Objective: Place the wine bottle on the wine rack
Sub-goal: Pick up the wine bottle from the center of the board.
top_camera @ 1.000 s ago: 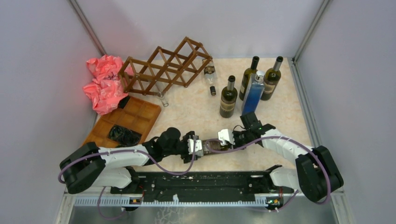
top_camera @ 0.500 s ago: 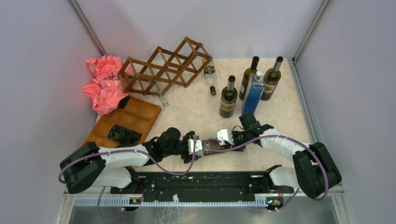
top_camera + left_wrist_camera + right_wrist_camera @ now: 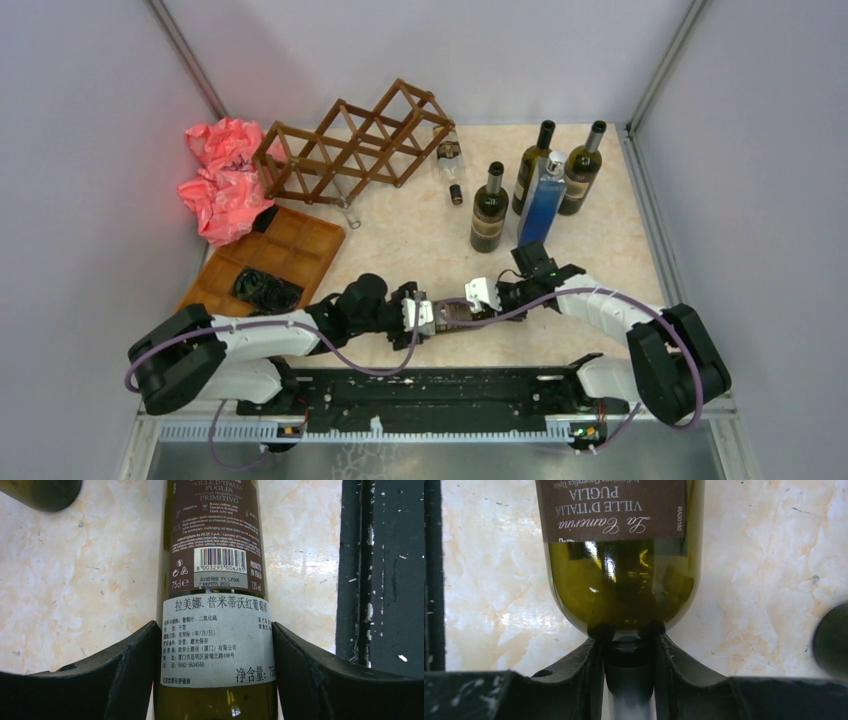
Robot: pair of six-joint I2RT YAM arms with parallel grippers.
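Scene: You saw a marbled table (image 3: pixel 420 250) from above, with both arms reaching inward from the near edge and meeting at one bottle.
Wine bottle: The wine bottle (image 3: pixel 455 315) lay on its side near the front of the table, between your two grippers. Its base pointed to the left arm and its neck to the right arm. It was well apart from the rack. You could not tell whether it rested on the table or hung just above it.
Left gripper: Your left gripper (image 3: pixel 418 315) clasped the bottle's lower body, with one dark finger (image 3: pixel 125 675) pressed to each side of the white back label.
Right gripper: Your right gripper (image 3: pixel 482 297) was clamped on the bottle's neck, its fingers (image 3: pixel 589 655) meeting the glass just under the shoulder.
Wine rack: The wine rack (image 3: pixel 350 145), a dark wooden lattice, stood at the far left of the table, tilted.
Elsewhere: A pink bag (image 3: pixel 225 180) and a brown compartment tray (image 3: pixel 290 245) sat at the left. Three dark bottles (image 3: pixel 489 210) and a blue bottle (image 3: pixel 540 205) stood upright at the far right.
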